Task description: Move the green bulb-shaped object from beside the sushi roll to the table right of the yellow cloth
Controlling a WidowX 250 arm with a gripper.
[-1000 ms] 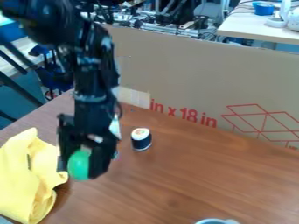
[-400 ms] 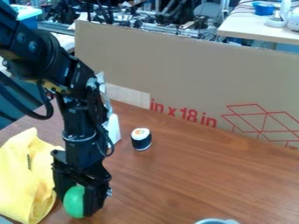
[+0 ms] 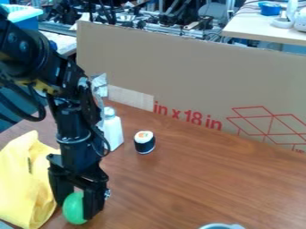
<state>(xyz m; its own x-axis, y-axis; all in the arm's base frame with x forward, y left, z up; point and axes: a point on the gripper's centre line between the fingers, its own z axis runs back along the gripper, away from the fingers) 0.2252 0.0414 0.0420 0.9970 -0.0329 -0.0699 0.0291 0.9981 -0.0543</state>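
Low at the left of the table, the gripper (image 3: 76,209) hangs down and is shut on a green rounded object (image 3: 73,208). Its left side is right beside a crumpled yellow cloth (image 3: 25,181). Behind the arm and to its right stands a white bottle (image 3: 112,129), partly covered by the arm. Right of the bottle is a sushi roll piece (image 3: 144,142) with a dark wrap and a light top.
A cardboard panel (image 3: 197,80) stands upright along the back edge of the wooden table (image 3: 203,183). The rim of a light cup or bowl (image 3: 221,226) shows at the bottom edge. A grey item lies at the lower left corner.
The gripper has come down and toward the front of the table with the green object held in it, then slightly left. More of the white bottle is uncovered.
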